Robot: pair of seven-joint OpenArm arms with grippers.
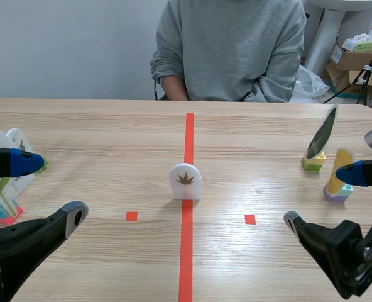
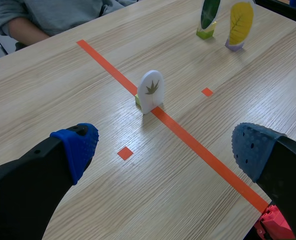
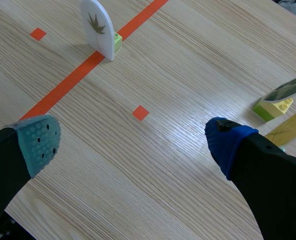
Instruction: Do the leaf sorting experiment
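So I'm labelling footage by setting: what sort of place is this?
Probably a lab or workroom: a wooden table with tape marks, a standing leaf card, cardboard boxes stacked beyond it.

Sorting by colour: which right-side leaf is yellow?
The leaf on the purple block, nearer the robot; the dark green leaf beside it stands on the green block.

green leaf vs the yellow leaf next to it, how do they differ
Colour: the green leaf is dark green, the yellow leaf bright yellow.
Base: the green leaf stands in a lime brick, the yellow leaf in a lilac brick.
Place: the green leaf stands farther back on the table, the yellow leaf nearer the front.
Both stand up from small bricks on the table's right side.
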